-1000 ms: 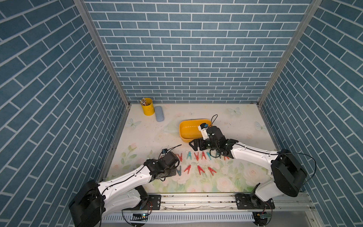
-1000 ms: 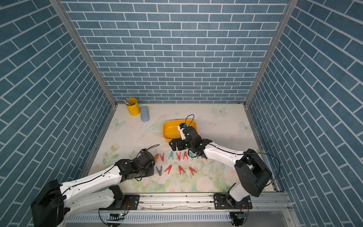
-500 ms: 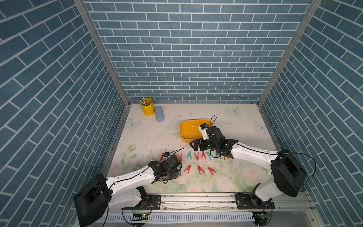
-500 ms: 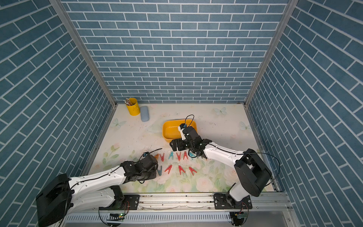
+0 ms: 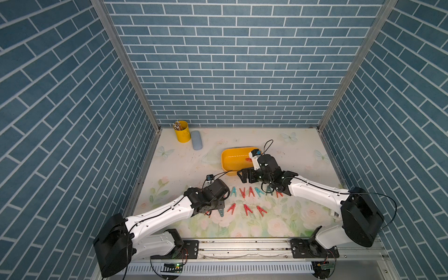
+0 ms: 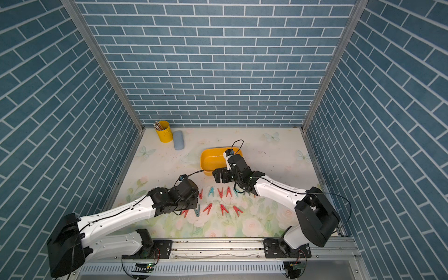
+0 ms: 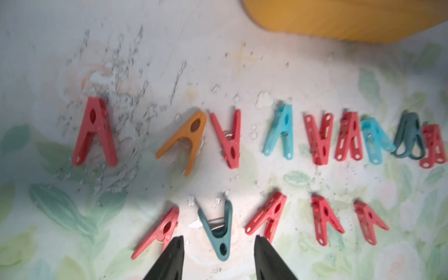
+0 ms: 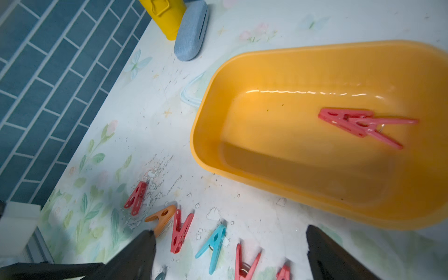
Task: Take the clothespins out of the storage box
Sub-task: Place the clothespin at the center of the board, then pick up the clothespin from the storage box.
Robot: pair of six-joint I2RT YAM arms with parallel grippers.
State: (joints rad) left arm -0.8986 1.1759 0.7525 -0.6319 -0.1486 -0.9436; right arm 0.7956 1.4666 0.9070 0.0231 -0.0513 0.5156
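left end effector (image 7: 218,237): its two dark fingers (image 7: 174,257) stand spread and pinch nothing; one dark teal clothespin (image 7: 218,232) lies flat on the surface (image 7: 145,60) in the gap between them, touching neither; one red clothespin (image 7: 157,230) lies just beside a fingertip.

right end effector (image 8: 229,229): spread wide and empty, over the surface just short of the near wall of the storage box (image 8: 211,145); the box's open floor lies straight beyond its fingertips.

the count: fourteen clothespins on the surface in two rows, nine in the row nearer the box and five in the row nearer the arm bases; of these nine are red, two light blue, two dark teal, one orange (image 7: 184,140); what looks like two more red ones (image 8: 363,123) lie crossed on the floor of the box, past its near wall and well apart from the right fingers.

one storage box (image 5: 232,160); farther out, by the back left corner, one yellow pencil cup (image 5: 181,132) and one blue-grey case (image 5: 196,143) just beside it.
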